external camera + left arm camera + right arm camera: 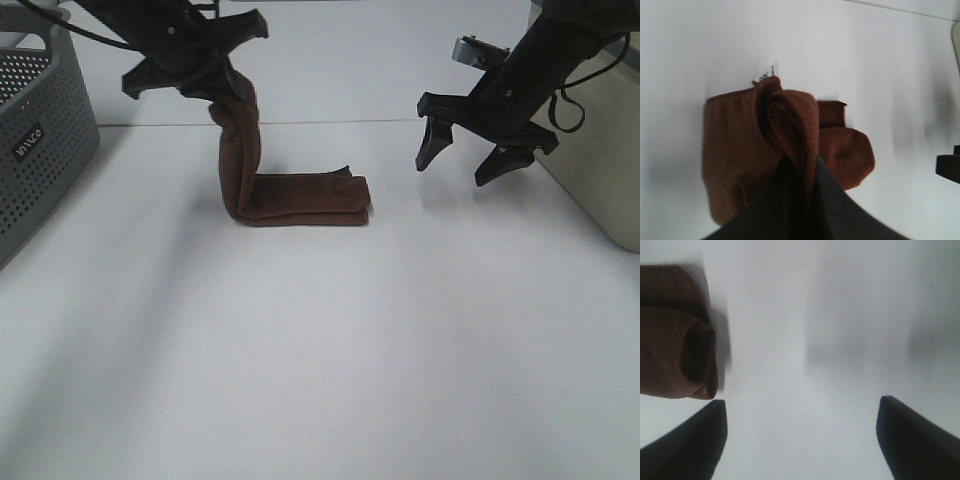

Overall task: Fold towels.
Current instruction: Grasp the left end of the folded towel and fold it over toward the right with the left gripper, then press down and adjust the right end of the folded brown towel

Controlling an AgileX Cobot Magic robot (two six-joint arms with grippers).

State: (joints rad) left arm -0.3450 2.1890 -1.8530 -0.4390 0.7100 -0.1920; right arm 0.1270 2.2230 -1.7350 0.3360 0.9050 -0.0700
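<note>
The dark reddish-brown towel (300, 198) lies folded on the white table, its left end pulled up into a vertical column. My left gripper (222, 100) is shut on that raised end above the table. In the left wrist view the pinched towel (790, 125) hangs from the jaws, with its small white tag (768, 71) showing at the far edge. My right gripper (463, 165) is open and empty, hovering to the right of the towel. In the right wrist view its fingertips (695, 437) frame bare table, with the towel's folded end (677, 335) off to one side.
A grey perforated basket (40, 130) stands at the left edge of the table. A cream-coloured container (600, 170) stands at the right edge, close behind my right arm. The white table (320, 350) stretches wide toward the front.
</note>
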